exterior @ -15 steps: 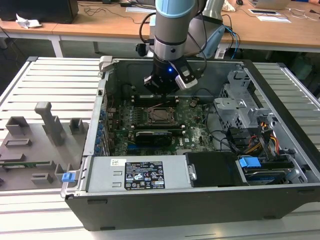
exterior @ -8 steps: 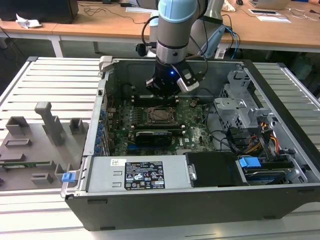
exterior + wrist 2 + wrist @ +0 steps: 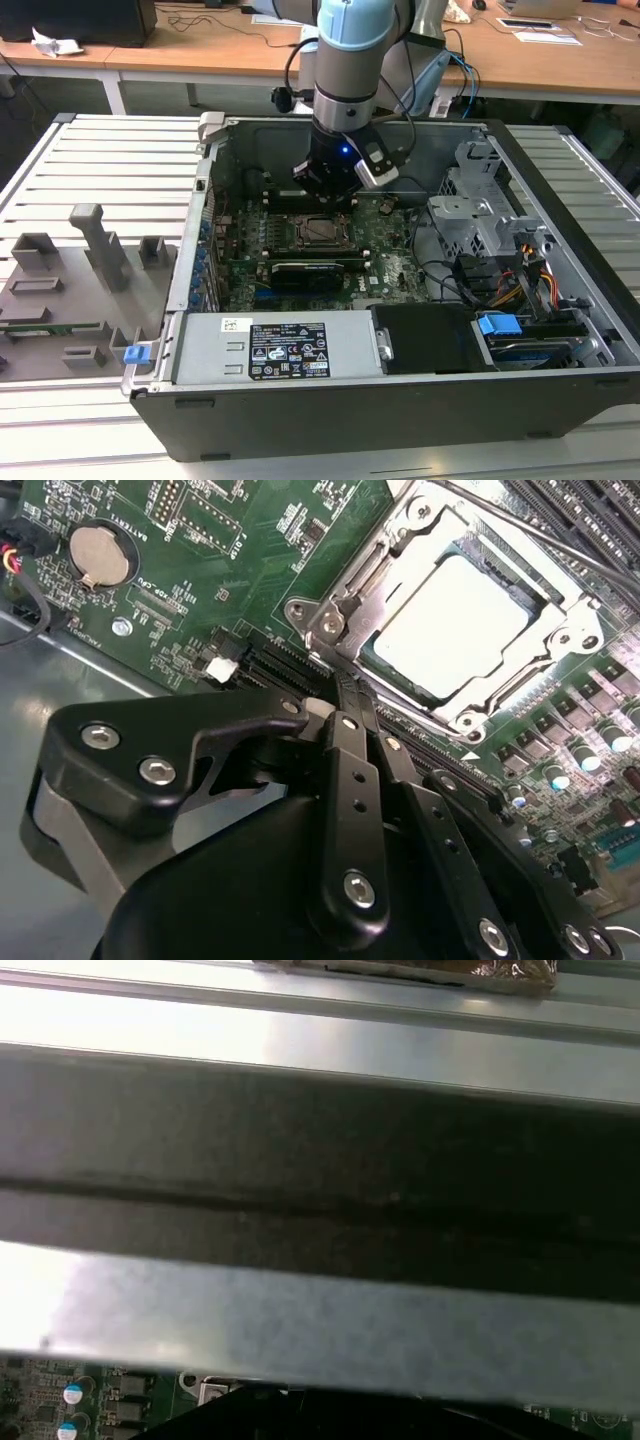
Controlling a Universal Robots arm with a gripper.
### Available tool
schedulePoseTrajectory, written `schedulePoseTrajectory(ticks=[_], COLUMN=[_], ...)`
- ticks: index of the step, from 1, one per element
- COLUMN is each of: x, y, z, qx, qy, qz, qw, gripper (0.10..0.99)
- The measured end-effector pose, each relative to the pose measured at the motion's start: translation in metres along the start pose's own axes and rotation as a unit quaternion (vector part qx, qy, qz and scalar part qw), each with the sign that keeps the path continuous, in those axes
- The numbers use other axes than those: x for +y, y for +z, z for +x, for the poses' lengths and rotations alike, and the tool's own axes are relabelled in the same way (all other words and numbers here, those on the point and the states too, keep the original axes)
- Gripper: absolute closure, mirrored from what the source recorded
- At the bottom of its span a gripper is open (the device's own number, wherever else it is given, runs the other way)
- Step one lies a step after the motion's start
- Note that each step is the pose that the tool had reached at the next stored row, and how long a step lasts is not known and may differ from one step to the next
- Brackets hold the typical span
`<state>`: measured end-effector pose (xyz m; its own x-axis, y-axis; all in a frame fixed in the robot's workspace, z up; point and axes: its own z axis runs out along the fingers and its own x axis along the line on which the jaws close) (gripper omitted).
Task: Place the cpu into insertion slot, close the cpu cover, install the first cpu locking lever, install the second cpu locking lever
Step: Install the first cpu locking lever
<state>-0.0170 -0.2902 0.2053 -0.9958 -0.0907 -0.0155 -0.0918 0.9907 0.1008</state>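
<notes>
In the second wrist view the cpu [image 3: 465, 620] lies flat in the insertion slot [image 3: 320, 232], its pale metal top showing through the window of the cpu cover [image 3: 372, 575]. The cover is folded down over it. A thin metal lever rod [image 3: 560, 545] runs along one side of the socket. My gripper [image 3: 340, 685] is shut, with nothing visible between its black fingers [image 3: 352, 780], and its tip is close to one corner of the socket frame. In the exterior view the gripper [image 3: 328, 190] hangs inside the open computer case, just behind the socket.
Green motherboard with a coin battery [image 3: 97, 555] and memory slots [image 3: 590, 510]. A black graphics card [image 3: 305, 272] lies in front of the socket, with the power supply [image 3: 280, 350] nearer. Drive cage [image 3: 480, 210] and cables [image 3: 500, 280] stand on the exterior view's right. A case wall [image 3: 320, 1320] is close by.
</notes>
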Motion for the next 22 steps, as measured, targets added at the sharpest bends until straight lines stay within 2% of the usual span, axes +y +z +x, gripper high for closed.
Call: schedulePoseTrajectory(ticks=[7,14,21,22], x=[0.0002,0.0013,0.0016,0.0018], y=[0.0015,0.0038,0.0046,0.0027], z=[-0.0004,-0.0011,-0.0014,-0.0015], qx=[0.0006,0.002,0.002,0.0017], qy=[0.0,0.0,0.0,0.0], qz=[0.0056,0.0191,0.02,0.0198], qw=[1.0,0.9998,0.9998,0.9998], gripper=[0.98,0.98,0.98,0.98])
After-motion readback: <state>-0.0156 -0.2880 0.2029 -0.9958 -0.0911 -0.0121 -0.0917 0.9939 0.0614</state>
